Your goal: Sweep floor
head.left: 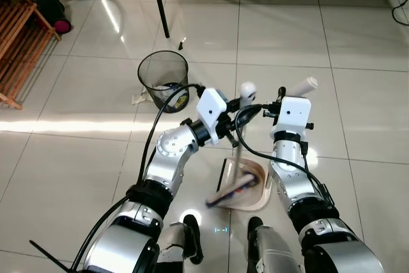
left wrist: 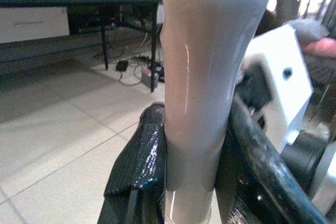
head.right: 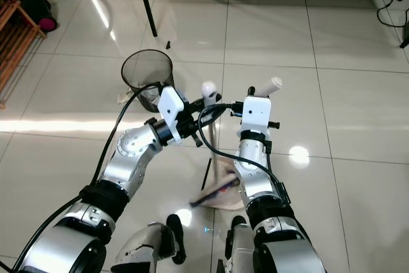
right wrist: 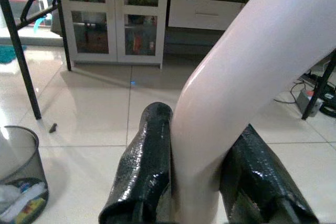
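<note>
The left end effector point(head.left: 238, 101) is clenched on the broom handle point(head.left: 246, 87); in its wrist view the black fingers point(left wrist: 139, 171) press the pale shaft from both sides. The right end effector point(head.left: 281, 101) grasps the dustpan handle point(head.left: 305, 85) the same way, with fingers point(right wrist: 152, 156) flanking the bent white tube. Both handles rise to about chest height before the robot, so each arm can steer its tool from the top without the robot bending.

Down on the floor point(head.left: 358, 119), at about 6 o'clock from the grippers and just ahead of the robot's feet, the beige dustpan point(head.left: 254, 193) lies flat with the dark broom head point(head.left: 230, 193) blurred across its mouth. By the look of it, debris is being brushed into the pan.

The mesh bin point(head.left: 163, 78) stands at roughly 10 o'clock from the pan, near enough for emptying; it already holds scraps, and a bit of litter point(head.left: 137, 100) lies at its foot. A small dark speck point(head.left: 181, 45) sits further out near the table leg point(head.left: 159, 1), probably left to sweep.
</note>
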Robot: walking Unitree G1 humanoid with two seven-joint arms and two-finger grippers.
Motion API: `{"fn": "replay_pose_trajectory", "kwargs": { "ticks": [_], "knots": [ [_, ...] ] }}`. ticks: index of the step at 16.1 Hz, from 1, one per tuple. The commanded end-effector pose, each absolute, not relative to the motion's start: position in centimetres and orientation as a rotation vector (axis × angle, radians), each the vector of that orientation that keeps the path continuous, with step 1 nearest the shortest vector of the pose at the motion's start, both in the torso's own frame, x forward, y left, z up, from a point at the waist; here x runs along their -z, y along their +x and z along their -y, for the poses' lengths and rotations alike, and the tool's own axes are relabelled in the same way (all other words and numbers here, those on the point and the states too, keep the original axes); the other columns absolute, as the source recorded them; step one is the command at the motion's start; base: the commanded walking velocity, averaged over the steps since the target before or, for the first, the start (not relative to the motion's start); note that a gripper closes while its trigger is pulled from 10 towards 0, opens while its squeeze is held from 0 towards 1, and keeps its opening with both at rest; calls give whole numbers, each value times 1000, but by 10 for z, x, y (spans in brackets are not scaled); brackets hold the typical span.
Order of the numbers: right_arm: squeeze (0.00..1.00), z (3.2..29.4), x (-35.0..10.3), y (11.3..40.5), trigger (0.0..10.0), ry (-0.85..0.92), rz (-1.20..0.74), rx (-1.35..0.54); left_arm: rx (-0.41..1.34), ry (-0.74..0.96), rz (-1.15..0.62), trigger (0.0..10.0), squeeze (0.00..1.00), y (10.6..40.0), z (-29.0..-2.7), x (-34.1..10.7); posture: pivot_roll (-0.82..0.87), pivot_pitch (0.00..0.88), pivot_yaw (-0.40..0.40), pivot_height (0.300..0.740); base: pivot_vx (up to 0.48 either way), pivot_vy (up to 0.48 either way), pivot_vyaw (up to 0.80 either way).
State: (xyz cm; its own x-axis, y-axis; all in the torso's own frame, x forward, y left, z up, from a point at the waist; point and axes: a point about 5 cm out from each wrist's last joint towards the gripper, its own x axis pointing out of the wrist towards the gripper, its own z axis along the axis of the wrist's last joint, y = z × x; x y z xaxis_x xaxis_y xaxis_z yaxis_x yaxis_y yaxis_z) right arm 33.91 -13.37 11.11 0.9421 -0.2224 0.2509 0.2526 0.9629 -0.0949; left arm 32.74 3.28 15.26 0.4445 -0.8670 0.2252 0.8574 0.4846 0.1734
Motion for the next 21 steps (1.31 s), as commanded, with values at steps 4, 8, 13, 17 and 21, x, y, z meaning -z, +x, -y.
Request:
{"fn": "replay_pose_trajectory", "kwargs": {
  "ticks": [4,8,13,17,21],
  "knots": [
    [0,135,-97,333,10000,-132,183,259,1158,40,414,10000,0,323,-40,-188,41,283,113,740,0,0,0],
    [0,142,-98,333,10000,-119,186,276,1198,68,375,10000,0,309,-67,-198,48,255,129,740,0,0,0],
    [0,165,-99,331,10000,-119,196,323,1143,97,404,10000,0,297,-100,-231,51,202,127,740,0,0,0],
    [0,177,-105,331,10000,-97,214,343,1004,135,370,10000,0,296,-127,-232,49,167,118,740,0,0,0],
    [0,188,-119,331,10000,-48,247,338,767,193,282,10000,0,301,-150,-208,39,130,104,740,0,0,0]
  ]
}}
